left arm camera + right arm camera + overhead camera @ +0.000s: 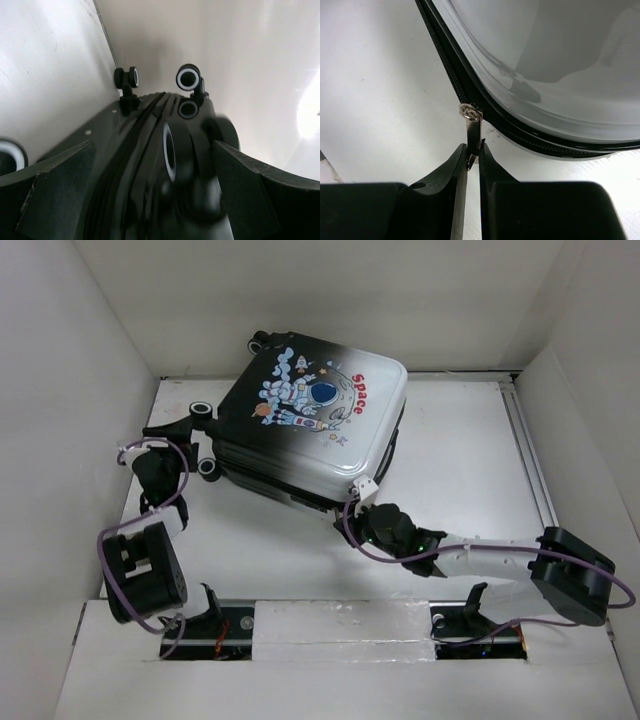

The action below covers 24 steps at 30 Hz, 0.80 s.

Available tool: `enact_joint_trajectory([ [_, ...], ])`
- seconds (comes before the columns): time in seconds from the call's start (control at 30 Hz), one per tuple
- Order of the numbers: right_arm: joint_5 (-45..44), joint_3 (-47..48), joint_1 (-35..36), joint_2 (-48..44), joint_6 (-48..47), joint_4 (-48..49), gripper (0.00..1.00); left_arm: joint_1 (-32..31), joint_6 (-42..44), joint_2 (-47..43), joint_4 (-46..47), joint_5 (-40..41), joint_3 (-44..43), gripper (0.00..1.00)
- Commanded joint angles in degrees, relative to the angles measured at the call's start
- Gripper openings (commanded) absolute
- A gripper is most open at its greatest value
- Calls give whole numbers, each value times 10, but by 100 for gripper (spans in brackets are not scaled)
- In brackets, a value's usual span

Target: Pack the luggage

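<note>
One luggage [310, 410] lies lid-up near the tabletop's far edge, left of centre. Three caster wheels [209, 468] show from above (any fourth is hidden). The right gripper [472, 152] is pinched tight on the single zipper pull [471, 125]. The left gripper [155, 155] gapes wide astride the wheeled end, and blur hides any contact.

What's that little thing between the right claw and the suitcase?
A small metal zipper pull. The right claw pinches its lower end, and its top hooks onto the suitcase. The right wrist view shows it.
</note>
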<state>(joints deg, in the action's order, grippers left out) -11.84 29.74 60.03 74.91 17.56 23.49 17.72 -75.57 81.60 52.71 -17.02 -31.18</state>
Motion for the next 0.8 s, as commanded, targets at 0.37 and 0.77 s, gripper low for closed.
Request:
enact_joint_trajectory([
  [0.37,73,12,4,-9,4,67,0,-20,89,-141,-109,-4,-59,99],
  [0.77,73,7,4,-14,4,73,0,-20,136,-38,-298,-15,-172,99],
])
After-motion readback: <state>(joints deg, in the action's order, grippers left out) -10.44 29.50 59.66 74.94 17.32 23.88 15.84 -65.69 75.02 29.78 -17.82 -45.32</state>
